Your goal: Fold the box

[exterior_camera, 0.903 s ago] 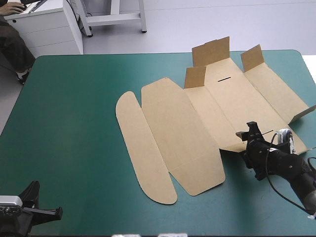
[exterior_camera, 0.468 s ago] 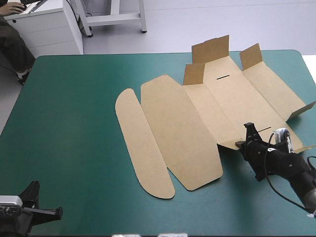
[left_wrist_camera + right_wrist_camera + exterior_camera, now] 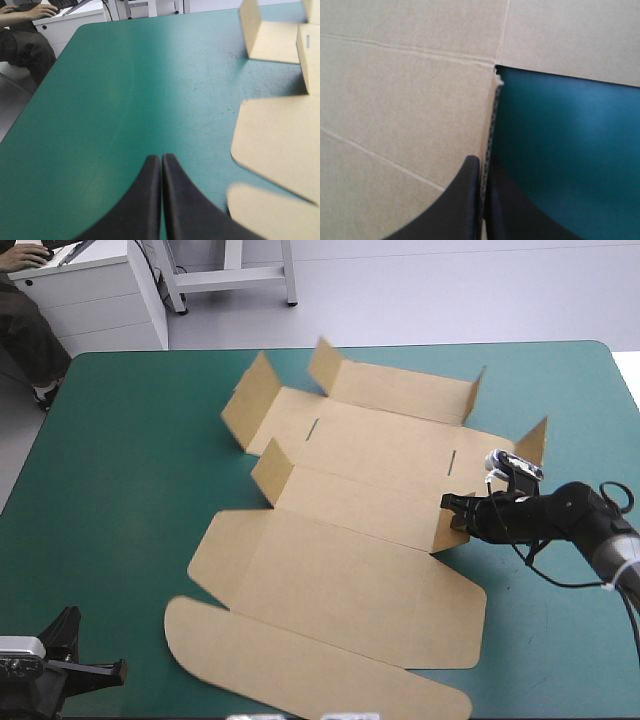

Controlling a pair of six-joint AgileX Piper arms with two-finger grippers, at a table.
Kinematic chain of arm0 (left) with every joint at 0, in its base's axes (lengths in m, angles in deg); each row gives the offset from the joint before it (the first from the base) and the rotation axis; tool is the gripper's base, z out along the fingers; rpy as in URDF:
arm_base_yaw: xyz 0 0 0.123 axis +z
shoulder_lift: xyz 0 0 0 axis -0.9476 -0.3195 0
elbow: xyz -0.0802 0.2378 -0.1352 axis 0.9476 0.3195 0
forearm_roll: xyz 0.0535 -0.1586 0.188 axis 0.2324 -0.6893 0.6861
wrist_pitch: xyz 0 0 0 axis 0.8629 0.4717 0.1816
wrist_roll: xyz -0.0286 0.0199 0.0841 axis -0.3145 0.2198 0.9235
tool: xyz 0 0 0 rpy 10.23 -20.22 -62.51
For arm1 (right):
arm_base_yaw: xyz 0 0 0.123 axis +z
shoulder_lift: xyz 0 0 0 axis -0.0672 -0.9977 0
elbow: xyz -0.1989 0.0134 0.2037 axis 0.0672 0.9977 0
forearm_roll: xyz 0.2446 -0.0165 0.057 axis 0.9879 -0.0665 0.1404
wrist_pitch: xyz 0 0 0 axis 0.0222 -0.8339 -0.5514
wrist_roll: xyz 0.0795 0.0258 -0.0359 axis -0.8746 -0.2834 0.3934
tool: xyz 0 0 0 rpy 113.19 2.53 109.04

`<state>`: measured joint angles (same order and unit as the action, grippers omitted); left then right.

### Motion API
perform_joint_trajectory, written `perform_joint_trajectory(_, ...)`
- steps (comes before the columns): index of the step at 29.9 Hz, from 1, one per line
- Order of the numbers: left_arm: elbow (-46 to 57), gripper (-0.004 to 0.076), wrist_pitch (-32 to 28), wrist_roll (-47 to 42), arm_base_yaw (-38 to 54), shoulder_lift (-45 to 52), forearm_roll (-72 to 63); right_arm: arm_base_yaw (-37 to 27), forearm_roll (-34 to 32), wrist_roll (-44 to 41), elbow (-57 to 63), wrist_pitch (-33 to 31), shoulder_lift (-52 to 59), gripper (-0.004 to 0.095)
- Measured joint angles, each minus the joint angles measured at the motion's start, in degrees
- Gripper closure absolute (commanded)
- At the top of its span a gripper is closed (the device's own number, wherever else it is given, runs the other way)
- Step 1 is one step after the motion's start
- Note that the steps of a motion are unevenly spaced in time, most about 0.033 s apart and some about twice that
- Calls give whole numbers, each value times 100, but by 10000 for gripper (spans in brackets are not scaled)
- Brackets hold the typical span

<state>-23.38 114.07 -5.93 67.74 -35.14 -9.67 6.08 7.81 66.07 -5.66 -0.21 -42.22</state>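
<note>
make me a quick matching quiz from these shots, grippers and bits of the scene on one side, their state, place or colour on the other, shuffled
Things:
1. left gripper
2. right gripper
3. rounded flap
4. table cover

States, places, colours:
a. lies flat at the table's near edge
b. shut on a raised edge of the box
c. shut, holding nothing
d. teal-green

Pairs: 1-c, 2-b, 3-a, 4-d
</note>
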Motion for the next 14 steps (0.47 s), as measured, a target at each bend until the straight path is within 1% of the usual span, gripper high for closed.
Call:
perform_joint_trajectory(3,5,734,0,-31,0,0,0,0,-296,401,-745,-578,-479,908)
perform_joint_trajectory(9,5,734,0,-31,0,0,5,12,-1221,833,-2645,-2232,-1587,908)
perform_joint_trajectory(12,5,734,0,-31,0,0,5,169,-1782,1083,-3626,-2794,-2052,908)
perform_joint_trajectory(14,5,734,0,-31,0,0,5,327,-2098,1199,-4172,-3020,-2322,908)
